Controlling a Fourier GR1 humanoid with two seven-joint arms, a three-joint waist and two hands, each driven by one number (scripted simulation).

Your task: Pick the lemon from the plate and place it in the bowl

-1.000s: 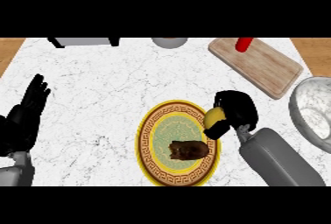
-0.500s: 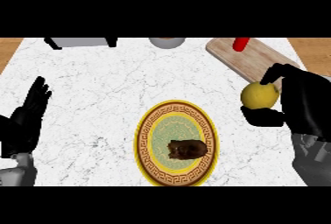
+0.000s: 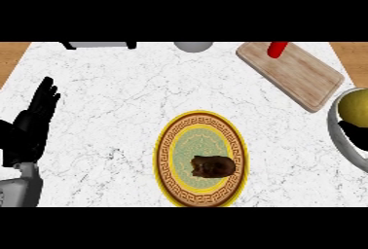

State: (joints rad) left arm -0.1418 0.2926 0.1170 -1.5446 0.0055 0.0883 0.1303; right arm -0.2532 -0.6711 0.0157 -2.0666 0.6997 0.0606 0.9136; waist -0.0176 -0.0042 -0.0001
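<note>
Nearest you, the plate (image 3: 167, 160) holds only a dark brown lump (image 3: 212, 166). Your left hand (image 3: 30, 124) rests at the left edge, fingers straight and apart, out of the way. The lemon (image 3: 352, 108) is held over the bowl (image 3: 338, 136) at the right edge (a dark shape beside it may be your right hand; fingers unreadable). Farther off lies a cutting board (image 3: 291, 73).

No readable writing anywhere

The plate (image 3: 202, 161) carries only a gold key-pattern band round its rim, no letters; the cutting board (image 3: 291, 73) up and right of it bears no label or number.
</note>
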